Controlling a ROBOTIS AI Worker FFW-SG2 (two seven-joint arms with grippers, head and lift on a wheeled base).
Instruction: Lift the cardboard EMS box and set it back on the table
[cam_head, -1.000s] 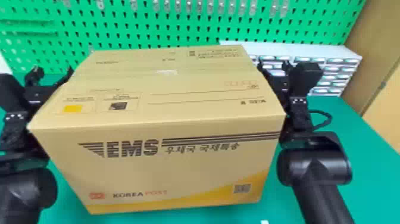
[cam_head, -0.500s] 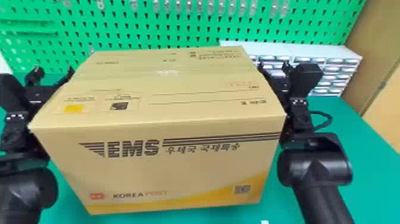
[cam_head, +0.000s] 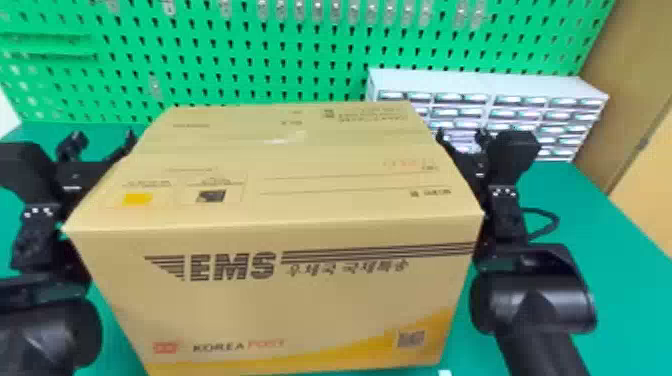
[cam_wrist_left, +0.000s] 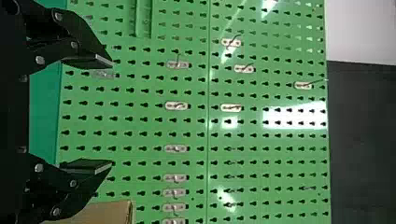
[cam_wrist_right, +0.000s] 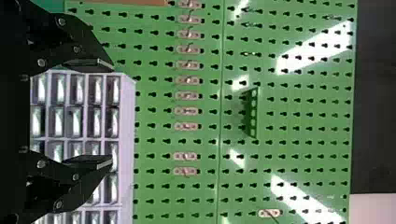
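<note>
Green pegboard (cam_head: 240, 55) rises behind the cardboard EMS box (cam_head: 310, 310) | green table (cam_head: 620, 280) spreads around it | box sits between both arms, from where I stand | drawer cabinet (cam_head: 480, 82), behind box, rightward | left gripper (cam_head: 102, 142), fingers wide, box's left | right gripper (cam_head: 461, 135), equally wide, box's right

The tan cardboard EMS box (cam_head: 300, 310) is closed, upright, perhaps above the green table (cam_head: 625, 300).
</note>
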